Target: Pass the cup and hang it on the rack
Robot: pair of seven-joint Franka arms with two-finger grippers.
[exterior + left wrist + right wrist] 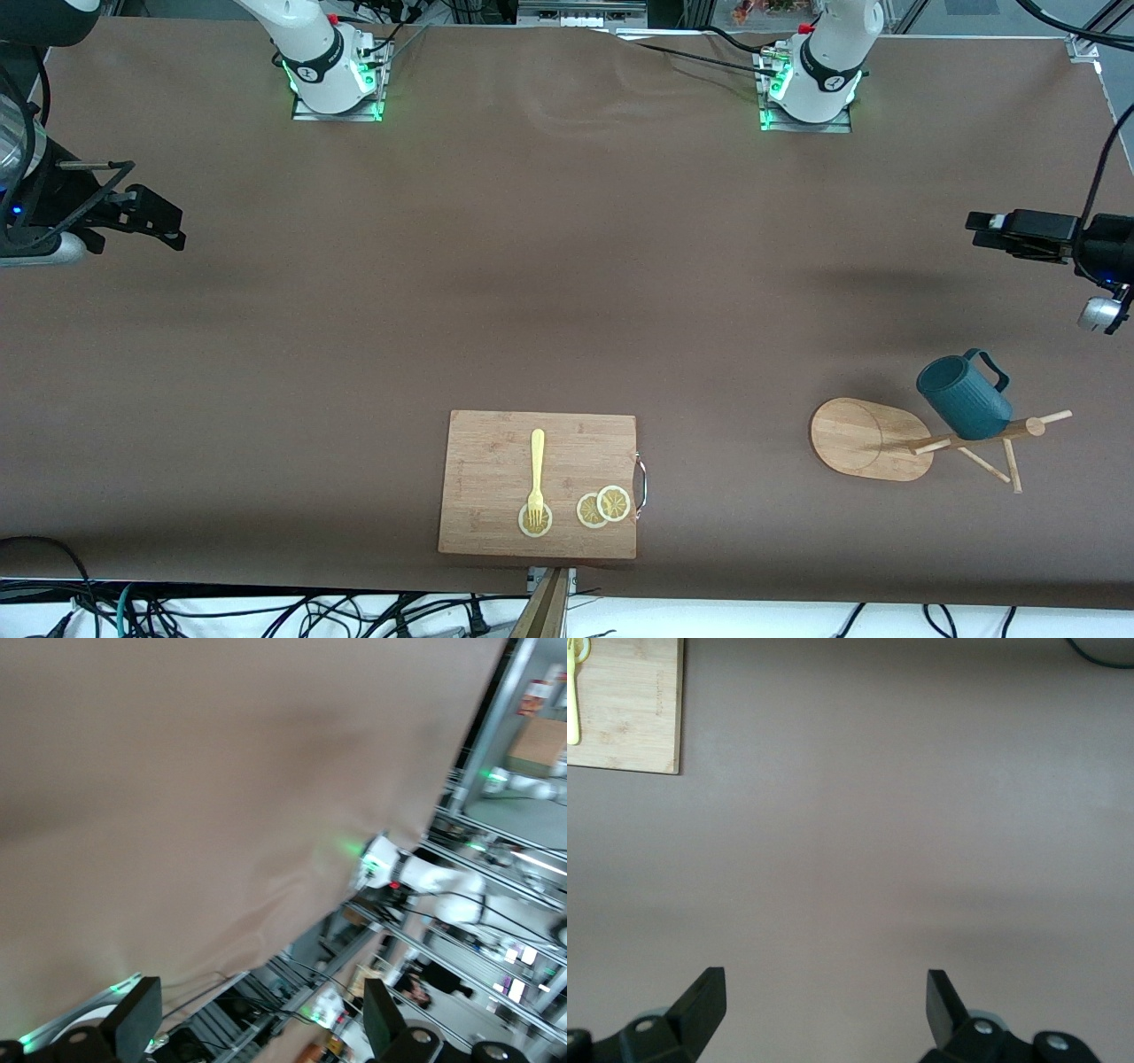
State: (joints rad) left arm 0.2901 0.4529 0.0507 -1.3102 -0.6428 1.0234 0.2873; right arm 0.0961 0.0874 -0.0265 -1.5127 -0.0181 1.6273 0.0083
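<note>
Both grippers are empty with fingers spread wide. The left gripper (979,229) hangs above bare table at the left arm's end, and the right gripper (168,226) waits above bare table at the right arm's end. The cup (964,394), a dark teal ribbed mug, already sits on the rack (873,439), which stands upright, its oval base flat on the table and its post rising from it. I judge the cup stiff, rather light, and breakable if dropped. Its ribs should give grip, so the rim or the loop handle (994,366) seems the best hold. Nearer the middle lies a bamboo cutting board (538,483) with a yellow fork (536,474) and lemon slices (604,507).
</note>
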